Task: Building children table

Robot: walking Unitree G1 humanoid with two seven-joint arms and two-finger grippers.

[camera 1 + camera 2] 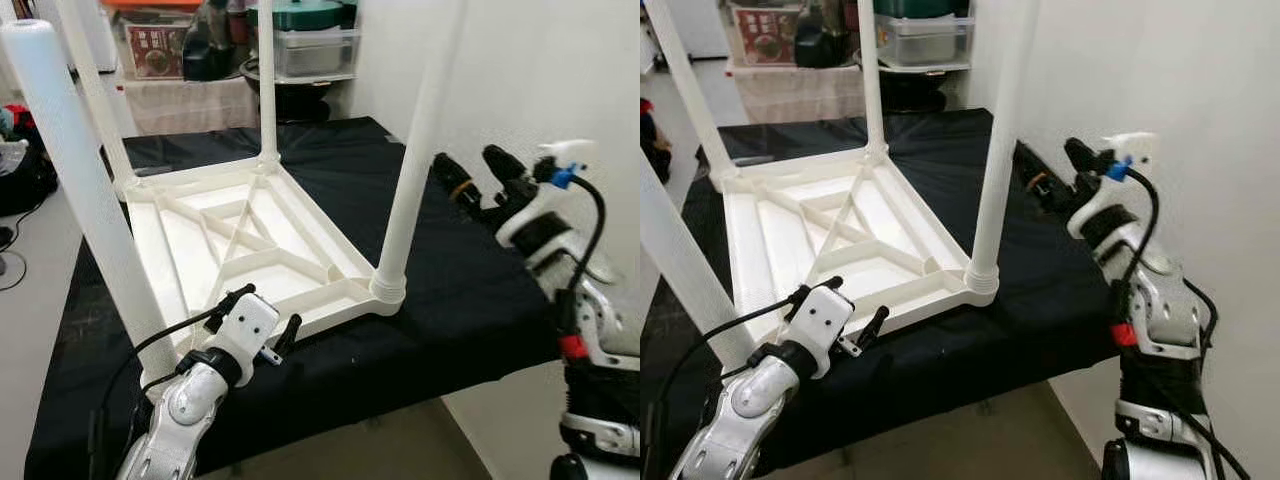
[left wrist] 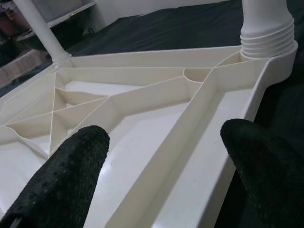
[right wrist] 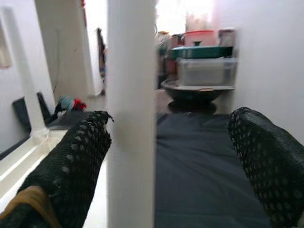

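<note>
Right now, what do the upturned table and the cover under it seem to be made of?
The table top and legs look like moulded plastic, glossy cream-white: thin ribs, soft highlights, a ridged collar at the leg joint. The black cover looks like matte woven cloth, draping over the edge.

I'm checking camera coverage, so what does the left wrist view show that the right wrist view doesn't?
Left wrist alone: the tabletop's ribbed underside, the near right leg's threaded base in its socket, and the open left gripper over the near edge. Right wrist alone: the open right gripper beside that leg's shaft, plus a green lid on clear bins. Both: the black cloth and white legs.
</note>
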